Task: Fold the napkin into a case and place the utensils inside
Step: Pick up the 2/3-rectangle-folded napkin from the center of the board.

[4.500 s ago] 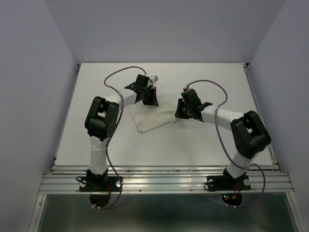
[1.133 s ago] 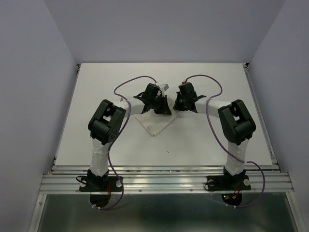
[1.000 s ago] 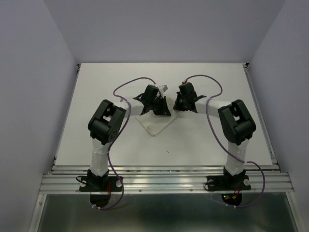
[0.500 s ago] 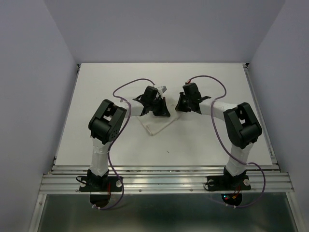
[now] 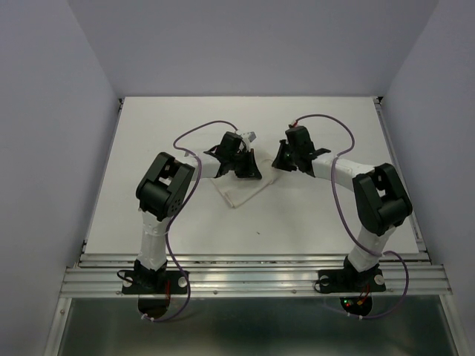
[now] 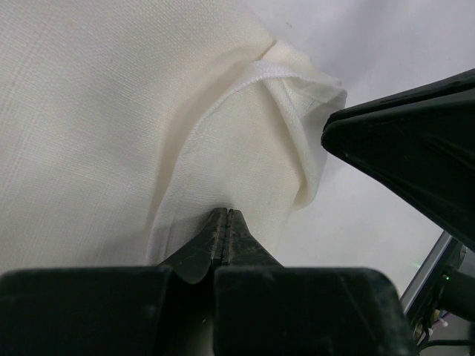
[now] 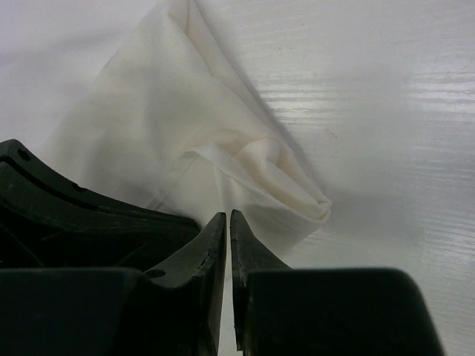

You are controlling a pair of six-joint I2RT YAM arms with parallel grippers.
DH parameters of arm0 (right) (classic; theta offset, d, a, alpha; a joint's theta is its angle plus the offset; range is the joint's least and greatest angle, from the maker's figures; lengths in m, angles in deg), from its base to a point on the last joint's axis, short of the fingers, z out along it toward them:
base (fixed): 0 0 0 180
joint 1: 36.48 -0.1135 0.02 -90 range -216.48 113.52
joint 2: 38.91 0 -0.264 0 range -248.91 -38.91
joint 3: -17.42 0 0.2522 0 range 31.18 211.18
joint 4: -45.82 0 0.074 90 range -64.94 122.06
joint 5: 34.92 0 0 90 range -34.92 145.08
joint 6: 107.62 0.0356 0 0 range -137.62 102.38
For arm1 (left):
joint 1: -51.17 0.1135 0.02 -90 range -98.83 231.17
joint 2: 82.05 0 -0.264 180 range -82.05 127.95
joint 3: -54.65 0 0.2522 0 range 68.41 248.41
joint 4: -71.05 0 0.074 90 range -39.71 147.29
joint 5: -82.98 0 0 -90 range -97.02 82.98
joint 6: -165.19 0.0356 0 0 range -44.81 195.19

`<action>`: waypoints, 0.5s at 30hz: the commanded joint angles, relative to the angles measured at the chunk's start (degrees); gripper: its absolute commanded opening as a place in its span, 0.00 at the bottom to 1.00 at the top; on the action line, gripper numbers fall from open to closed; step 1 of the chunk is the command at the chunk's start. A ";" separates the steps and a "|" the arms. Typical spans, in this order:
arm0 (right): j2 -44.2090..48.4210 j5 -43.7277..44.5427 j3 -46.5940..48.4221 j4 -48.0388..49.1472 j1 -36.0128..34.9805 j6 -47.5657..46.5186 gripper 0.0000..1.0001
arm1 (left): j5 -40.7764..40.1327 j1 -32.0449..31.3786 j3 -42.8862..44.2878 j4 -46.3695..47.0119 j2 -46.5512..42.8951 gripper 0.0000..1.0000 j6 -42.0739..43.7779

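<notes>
top: napkin (image 5: pixel 237 193) lies mid-desk (image 5: pixel 334 215) as a small folded diamond, its far corner under the left jaws. Fold is partly done, not yet a narrow case. No utensils in sight in any view, so loading them is all still to do. Left arm (image 5: pixel 165 185) reaches over the napkin; right arm (image 5: pixel 380 202) holds the right jaws just beside the napkin's right corner, off the cloth

vs 4.5 s ago: the napkin was a wider sheet spread out toward the right, with the right jaws over its right edge; now it's doubled over and more compact. vs about 1 s ago: napkin shape is the same, the left jaws have barely shifted, the right jaws have backed off to the right and the right elbow has swung outward

left wrist: left jaws pressed together, tips on the hem, which creases straight into them; looks like a pinch on one layer of napkin. Loose bunched corner ahead on the right, with the right jaws' black finger near it but apart from it

right wrist: right jaws a thin slit apart, nothing between them. The bunched napkin corner lies just past the tips, flat on the desk, released. Left jaws' black body sits at lower left on the cloth

my read: one fold just set down, more folds needed before there's a pocket
</notes>
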 commanded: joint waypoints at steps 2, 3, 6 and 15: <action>-2.02 2.75 0.52 1.28 0.89 0.16 0.11 | -0.28 0.26 -1.15 -0.79 0.90 0.00 0.95; -3.24 2.92 1.05 1.19 0.89 0.16 0.11 | -0.19 0.17 -1.06 -0.79 0.90 0.00 1.03; -5.27 3.45 2.72 1.28 0.89 0.25 0.10 | -0.28 0.26 -1.06 -0.88 0.73 0.00 1.04; -6.35 3.45 3.25 1.10 0.89 0.34 0.07 | 0.60 0.17 -0.97 -0.88 0.29 0.00 1.30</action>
